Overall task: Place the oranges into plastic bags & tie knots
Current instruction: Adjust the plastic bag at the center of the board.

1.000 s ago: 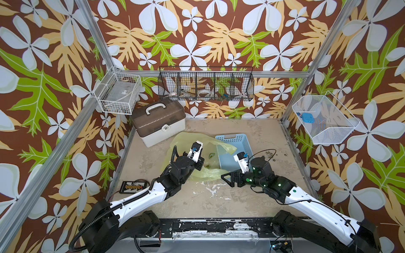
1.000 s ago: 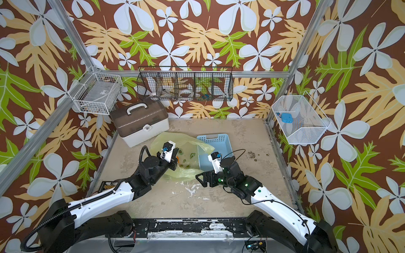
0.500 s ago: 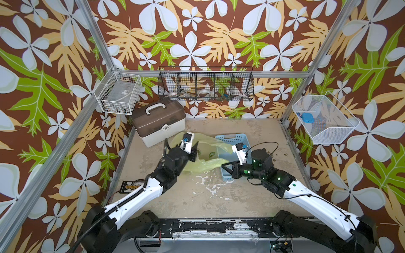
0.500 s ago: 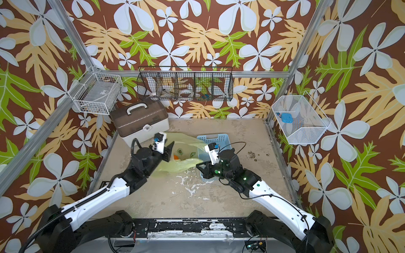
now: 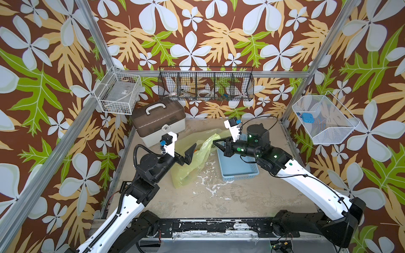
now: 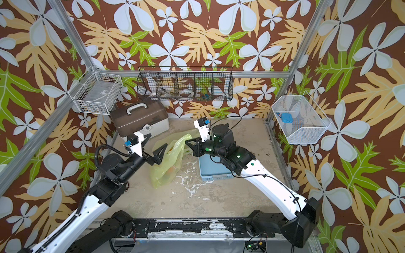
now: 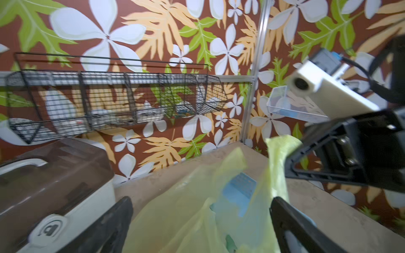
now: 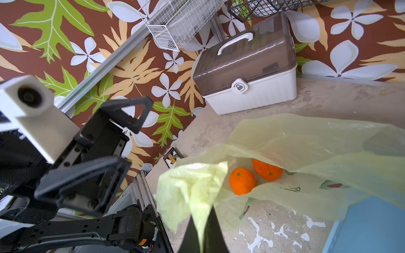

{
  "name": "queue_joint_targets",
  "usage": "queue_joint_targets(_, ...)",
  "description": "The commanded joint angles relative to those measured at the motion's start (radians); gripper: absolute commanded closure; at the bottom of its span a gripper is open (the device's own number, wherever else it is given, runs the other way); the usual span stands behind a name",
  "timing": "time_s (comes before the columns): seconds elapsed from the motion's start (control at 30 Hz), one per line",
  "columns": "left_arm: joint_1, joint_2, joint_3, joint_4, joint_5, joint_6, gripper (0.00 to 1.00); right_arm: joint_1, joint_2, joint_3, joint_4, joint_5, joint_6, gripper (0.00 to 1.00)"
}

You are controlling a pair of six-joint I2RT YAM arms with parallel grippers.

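Both oranges (image 8: 242,181) sit inside the yellow bag (image 8: 306,140) — that part is done. The right fingers (image 8: 215,234) pinch its top, the left fingers (image 7: 109,223) stand wide — no knot yet

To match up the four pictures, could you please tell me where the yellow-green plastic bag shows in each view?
Top view: plastic bag mid-table, beside the light-blue basket.
Top view: same spot, between left gripper and right gripper.
Left wrist: between the left gripper's open fingers.
Right wrist: with the oranges inside, one handle pinched by the right gripper.
Shared landmark: the brown-lidded box, in all four.
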Motion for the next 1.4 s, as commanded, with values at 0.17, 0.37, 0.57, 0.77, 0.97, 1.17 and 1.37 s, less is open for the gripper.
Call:
queue_joint_targets(0.17,-0.111,0.082,-0.002,0.136,0.018,0.023,0.0,0.019,0.044,0.063,-0.038,-0.014,-0.029,1.0)
queue_joint_targets(0.37,-0.152,0.233,0.018,0.237,-0.083,-0.003,0.07,0.064,0.062,0.122,-0.049,0.007,-0.029,1.0)
queue_joint_targets(0.57,-0.165,0.276,-0.064,0.413,-0.316,-0.053,0.5,0.082,0.049,0.194,-0.038,0.008,0.004,1.0)
queue_joint_targets(0.77,-0.165,0.278,-0.096,0.498,-0.399,-0.075,0.63,0.125,0.029,0.216,-0.035,0.033,0.016,1.0)
queue_joint_targets(0.97,-0.164,0.292,-0.073,0.482,-0.41,-0.058,1.0,0.129,0.0,0.193,-0.041,0.109,0.011,0.69)
queue_joint_targets(1.17,-0.099,0.171,-0.113,0.418,-0.397,-0.086,1.0,-0.139,-0.203,-0.041,0.001,0.12,0.098,0.23)
queue_joint_targets(1.37,-0.066,0.065,-0.148,0.43,-0.246,-0.074,1.0,-0.21,-0.095,-0.227,0.074,0.092,0.137,0.25)
